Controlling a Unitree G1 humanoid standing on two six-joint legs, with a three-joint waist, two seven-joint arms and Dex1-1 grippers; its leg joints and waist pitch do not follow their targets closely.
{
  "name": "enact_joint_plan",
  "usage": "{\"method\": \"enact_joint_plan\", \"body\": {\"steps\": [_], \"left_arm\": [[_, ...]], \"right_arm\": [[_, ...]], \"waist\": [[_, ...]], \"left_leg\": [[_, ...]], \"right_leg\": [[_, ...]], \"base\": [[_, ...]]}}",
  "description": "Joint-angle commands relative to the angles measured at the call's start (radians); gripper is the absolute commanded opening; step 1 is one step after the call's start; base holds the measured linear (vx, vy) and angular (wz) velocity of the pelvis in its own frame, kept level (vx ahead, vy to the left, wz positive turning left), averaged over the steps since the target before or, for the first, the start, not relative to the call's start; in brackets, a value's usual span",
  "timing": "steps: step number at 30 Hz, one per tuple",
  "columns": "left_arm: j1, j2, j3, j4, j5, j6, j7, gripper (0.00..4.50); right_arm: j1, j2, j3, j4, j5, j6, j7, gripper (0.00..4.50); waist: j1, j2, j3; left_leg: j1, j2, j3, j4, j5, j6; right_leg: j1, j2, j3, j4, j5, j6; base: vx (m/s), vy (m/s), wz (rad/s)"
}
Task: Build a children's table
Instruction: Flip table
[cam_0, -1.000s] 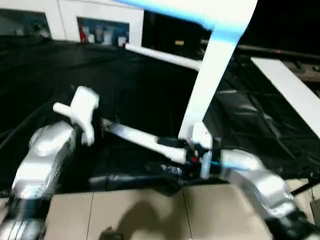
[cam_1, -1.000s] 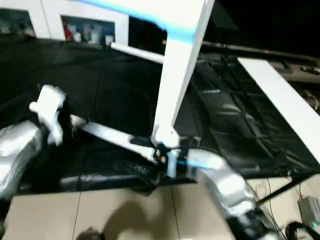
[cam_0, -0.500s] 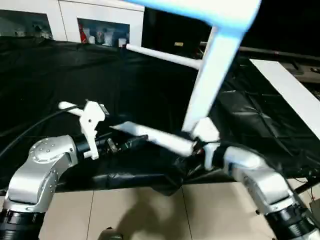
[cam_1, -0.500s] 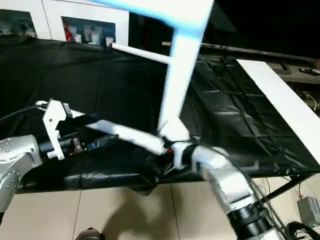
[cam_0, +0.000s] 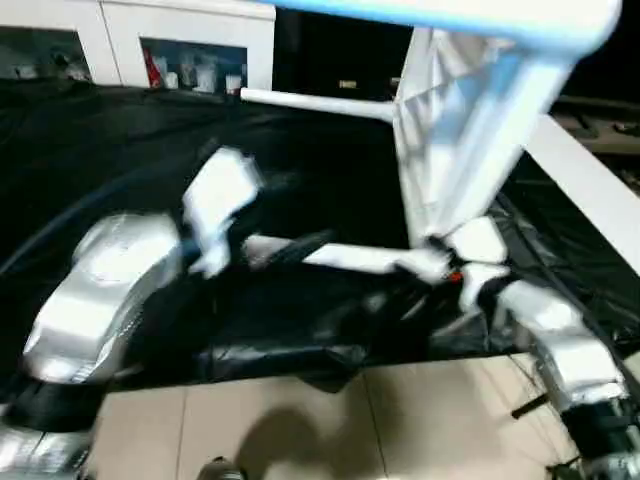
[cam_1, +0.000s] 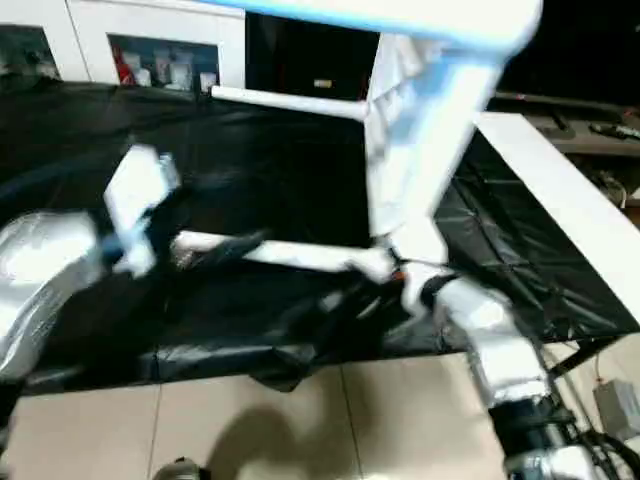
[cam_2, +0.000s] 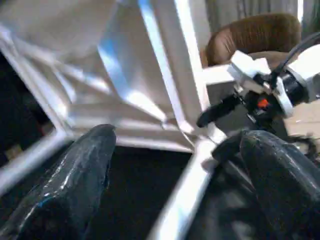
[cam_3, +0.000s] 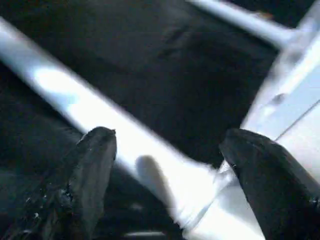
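The tabletop (cam_0: 470, 120) looks light, rigid and slippery — grip its leg (cam_0: 350, 258) near the socket; the left hand (cam_2: 170, 165) gapes empty, the right hand (cam_3: 165, 165) holds a leg.

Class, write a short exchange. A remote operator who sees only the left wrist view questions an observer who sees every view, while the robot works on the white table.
Operator: My left gripper is open, with a white leg running out between its fingers toward the tabletop. What lies underneath?
Observer: From the head views, a black sheet covers the work surface.
Operator: I see the right gripper by the corner. Is it clamped?
Observer: Yes. In the right wrist view its fingers grip either side of the leg.
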Motion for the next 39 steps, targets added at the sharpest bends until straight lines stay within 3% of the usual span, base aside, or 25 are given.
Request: {"method": "enact_joint_plan", "body": {"steps": [1, 3, 5, 7, 10, 14, 16, 19, 25, 30, 31, 33, 35, 39], "left_arm": [[-0.055, -0.023, -0.041, -0.001, 0.072, -0.073, 0.036, 4.44], [-0.09, -0.034, -0.061, 0.02, 0.121, -0.137, 0.056, 4.44], [-0.185, -0.044, -0.111, 0.108, 0.295, -0.37, 0.144, 4.44], [-0.212, -0.044, -0.12, 0.132, 0.34, -0.442, 0.171, 4.44], [-0.283, -0.053, -0.124, 0.169, 0.397, -0.587, 0.219, 4.44], [-0.37, -0.014, -0.134, 0.243, 0.535, -0.652, 0.374, 4.44], [-0.394, -0.011, -0.124, 0.267, 0.561, -0.671, 0.415, 4.44], [-0.449, -0.02, -0.109, 0.384, 0.633, -0.733, 0.488, 4.44], [-0.515, 0.001, -0.125, 0.506, 0.66, -0.717, 0.482, 4.44], [-0.573, 0.036, -0.173, 0.645, 0.696, -0.703, 0.443, 4.44], [-0.583, 0.034, -0.168, 0.677, 0.692, -0.716, 0.438, 4.44], [-0.596, 0.036, -0.167, 0.707, 0.705, -0.733, 0.446, 4.44], [-0.601, 0.032, -0.163, 0.718, 0.705, -0.743, 0.447, 4.44], [-0.611, 0.02, -0.148, 0.73, 0.68, -0.756, 0.451, 4.28]], "right_arm": [[-0.005, -0.002, -0.027, 0.009, -0.016, -0.03, -0.015, 3.88], [-0.005, 0.006, -0.021, 0.009, -0.02, -0.045, -0.013, 3.88], [-0.006, 0.048, -0.002, -0.027, -0.006, -0.068, -0.002, 3.88], [-0.006, 0.062, 0.004, -0.044, 0.001, -0.067, 0.002, 3.88], [-0.008, 0.103, 0.046, -0.084, 0.007, -0.081, 0.024, 3.88], [-0.019, 0.149, 0.082, -0.132, 0.02, -0.082, 0.035, 3.88], [-0.022, 0.156, 0.092, -0.147, 0.017, -0.087, 0.034, 3.88], [-0.021, 0.196, 0.063, -0.174, -0.005, -0.113, -0.029, 3.88], [-0.013, 0.218, -0.009, -0.186, -0.007, -0.159, -0.12, 3.88], [0.042, 0.215, -0.049, -0.272, 0.039, -0.196, -0.105, 3.88], [0.057, 0.216, -0.056, -0.28, 0.019, -0.234, -0.121, 3.88], [0.086, 0.219, -0.058, -0.304, -0.017, -0.303, -0.141, 3.88], [0.103, 0.219, -0.053, -0.318, -0.051, -0.345, -0.166, 3.88], [0.186, 0.279, -0.08, -0.338, -0.131, -0.441, -0.312, 3.88]], "waist": [[-0.005, 0.019, -0.066], [-0.007, 0.02, -0.07], [-0.009, 0.013, -0.072], [-0.012, 0.016, -0.073], [-0.012, 0.018, -0.074], [-0.011, 0.025, -0.072], [-0.009, 0.025, -0.071], [-0.004, 0.026, -0.069], [0.0, 0.026, -0.072], [0.003, 0.029, -0.073], [0.001, 0.027, -0.073], [0.002, 0.035, -0.073], [0.001, 0.031, -0.071], [0.003, 0.035, -0.069]], "left_leg": [[0.02, 0.017, 0.0, -0.065, -0.208, -0.06], [0.018, 0.017, 0.0, -0.062, -0.19, -0.053], [0.016, 0.017, -0.001, -0.06, -0.176, -0.034], [0.015, 0.019, -0.004, -0.06, -0.171, -0.032], [0.016, 0.022, -0.004, -0.06, -0.152, -0.027], [0.022, 0.023, -0.005, -0.062, -0.182, -0.033], [0.023, 0.023, -0.005, -0.062, -0.189, -0.043], [0.024, 0.022, -0.004, -0.063, -0.196, -0.05], [0.025, 0.019, -0.005, -0.064, -0.19, -0.066], [0.026, 0.019, -0.005, -0.063, -0.176, -0.048], [0.023, 0.019, -0.007, -0.064, -0.168, -0.047], [0.025, 0.02, -0.007, -0.064, -0.18, -0.052], [0.026, 0.02, -0.007, -0.065, -0.209, -0.053], [0.026, 0.02, -0.009, -0.068, -0.235, -0.062]], "right_leg": [[0.039, -0.056, 0.04, -0.081, -0.076, -0.152], [0.043, -0.058, 0.039, -0.077, -0.06, -0.154], [0.043, -0.058, 0.039, -0.08, -0.061, -0.142], [0.045, -0.061, 0.038, -0.076, -0.056, -0.137], [0.042, -0.062, 0.038, -0.07, -0.011, -0.158], [0.037, -0.061, 0.037, -0.068, -0.018, -0.155], [0.037, -0.062, 0.038, -0.069, -0.036, -0.151], [0.032, -0.062, 0.039, -0.072, -0.041, -0.147], [0.032, -0.065, 0.039, -0.068, -0.035, -0.147], [0.034, -0.065, 0.04, -0.067, 0.008, -0.145], [0.037, -0.064, 0.039, -0.063, 0.028, -0.146], [0.034, -0.067, 0.038, -0.065, 0.026, -0.154], [0.034, -0.067, 0.038, -0.068, -0.002, -0.157], [0.029, -0.069, 0.041, -0.074, -0.054, -0.151]], "base": [[0.0, 0.0, 0.0], [0.0, 0.0, 0.0], [0.0, 0.0, 0.0], [0.0, 0.0, 0.0], [0.0, 0.0, 0.0], [0.0, 0.0, 0.0], [0.0, 0.0, 0.0], [0.0, 0.0, 0.0], [0.0, 0.0, 0.0], [0.0, 0.0, 0.0], [0.0, 0.0, 0.0], [0.0, 0.0, 0.0], [0.0, 0.0, 0.0], [0.0, 0.0, 0.0]]}}
